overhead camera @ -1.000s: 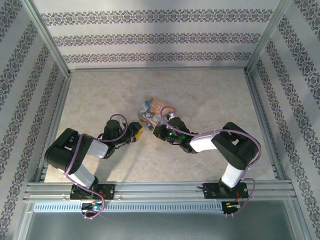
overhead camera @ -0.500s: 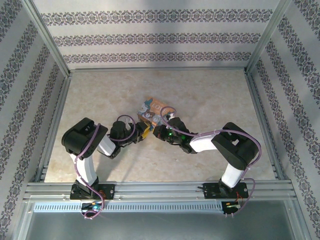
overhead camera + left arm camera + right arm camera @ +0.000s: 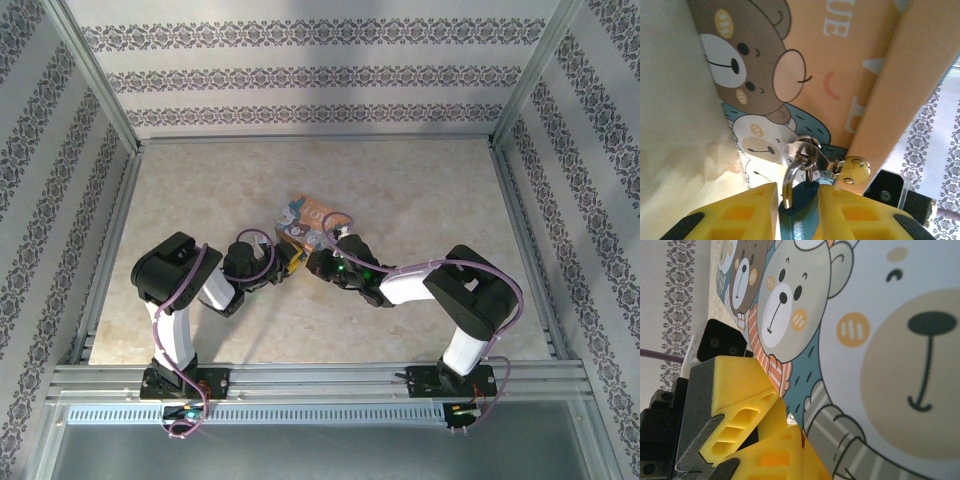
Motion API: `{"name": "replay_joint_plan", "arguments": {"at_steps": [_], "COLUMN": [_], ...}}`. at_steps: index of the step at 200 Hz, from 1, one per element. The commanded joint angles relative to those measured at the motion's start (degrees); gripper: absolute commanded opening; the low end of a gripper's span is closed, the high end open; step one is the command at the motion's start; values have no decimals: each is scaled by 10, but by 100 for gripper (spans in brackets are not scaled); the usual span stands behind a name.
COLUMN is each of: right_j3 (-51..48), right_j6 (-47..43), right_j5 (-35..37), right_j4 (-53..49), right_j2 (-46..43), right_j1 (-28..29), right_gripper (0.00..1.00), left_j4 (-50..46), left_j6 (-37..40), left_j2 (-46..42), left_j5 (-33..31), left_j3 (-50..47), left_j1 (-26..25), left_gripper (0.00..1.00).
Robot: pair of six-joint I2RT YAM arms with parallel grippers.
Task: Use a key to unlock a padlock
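Yellow fingers [image 3: 740, 212] of the left gripper [image 3: 797, 196] pinch the small dark-blue padlock [image 3: 799, 214] hooked on the orange bear-print box [image 3: 855, 60]; right gripper [image 3: 788, 423] sits clenched.

Striped floral wallpaper walls [image 3: 320, 75]; beige marbled tabletop [image 3: 200, 190]; aluminium rails [image 3: 320, 380].

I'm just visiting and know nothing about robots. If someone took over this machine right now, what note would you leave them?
Left gripper: fingers either side of the padlock body; firm grip unclear.
Right gripper: shut, beside the bear box; a tiny metal glint at its tips may be the key, too small to tell.
Padlock hangs on the box's hasp, shackle looks closed.
Done: both grippers at the box.
To do: insert key, turn, open shackle.
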Motion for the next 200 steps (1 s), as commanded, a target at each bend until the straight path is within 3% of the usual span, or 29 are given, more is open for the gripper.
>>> {"name": "replay_joint_plan", "arguments": {"at_steps": [1, 58, 126, 152, 200], "right_j3": [17, 10, -8, -2, 32], "right_j6": [12, 15, -50, -142, -414], "right_j5": [5, 14, 54, 88, 173], "right_j4": [29, 35, -43, -147, -326], "right_j2": [-21, -30, -98, -161, -292], "right_j1": [8, 8, 3, -1, 11], "right_gripper": [0, 0, 20, 28, 38], "left_j4": [32, 31, -5, -17, -54], "left_j6": [-7, -6, 8, 12, 21], "left_j2": [5, -2, -34, -50, -78], "left_j5": [-10, -14, -17, -19, -20], "left_j3": [8, 6, 5, 3, 7], "left_j1": [-10, -11, -12, -11, -13], "left_gripper": [26, 15, 10, 10, 9]}}
